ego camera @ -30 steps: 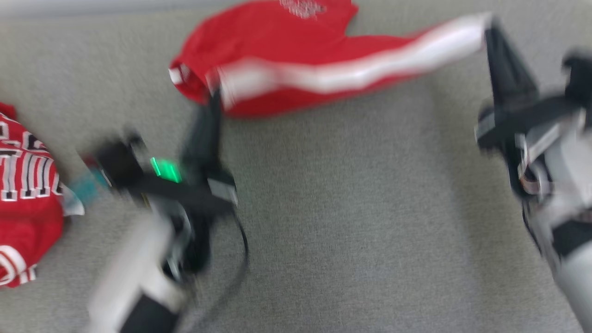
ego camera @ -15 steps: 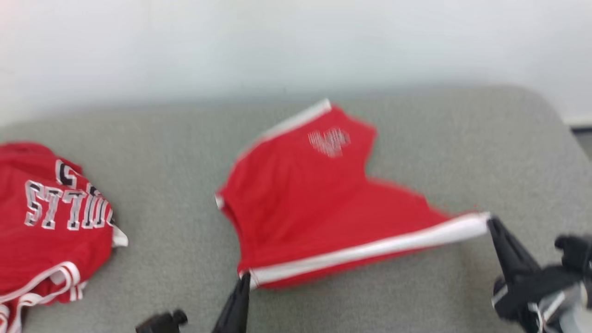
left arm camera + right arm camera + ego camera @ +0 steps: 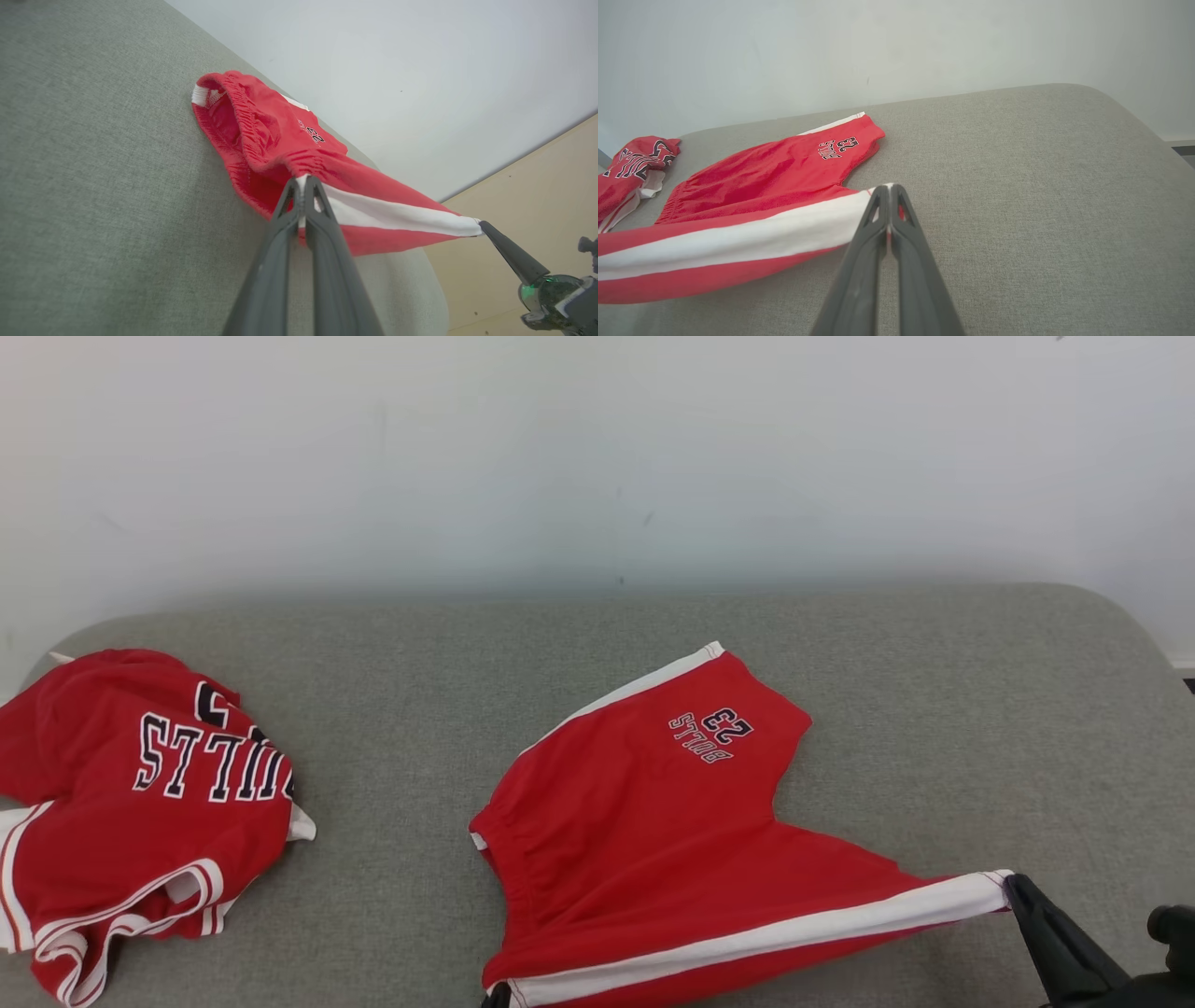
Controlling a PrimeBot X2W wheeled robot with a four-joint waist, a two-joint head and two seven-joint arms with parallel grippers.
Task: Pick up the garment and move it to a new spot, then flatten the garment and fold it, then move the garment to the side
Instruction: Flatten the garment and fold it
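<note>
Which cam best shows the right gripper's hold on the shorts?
Right wrist view: right gripper shut on the shorts at the end of the stripe, close up. Head and left wrist views show it side-on, small.

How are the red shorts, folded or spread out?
Spread out: the shorts are pulled taut between the left hand and right hand, each pinching an end of the white stripe.

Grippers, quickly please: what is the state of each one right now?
Left gripper: closed on the red shorts, at the waistband end of the white stripe.
Right gripper: closed on the same shorts, at the stripe's other end.
</note>
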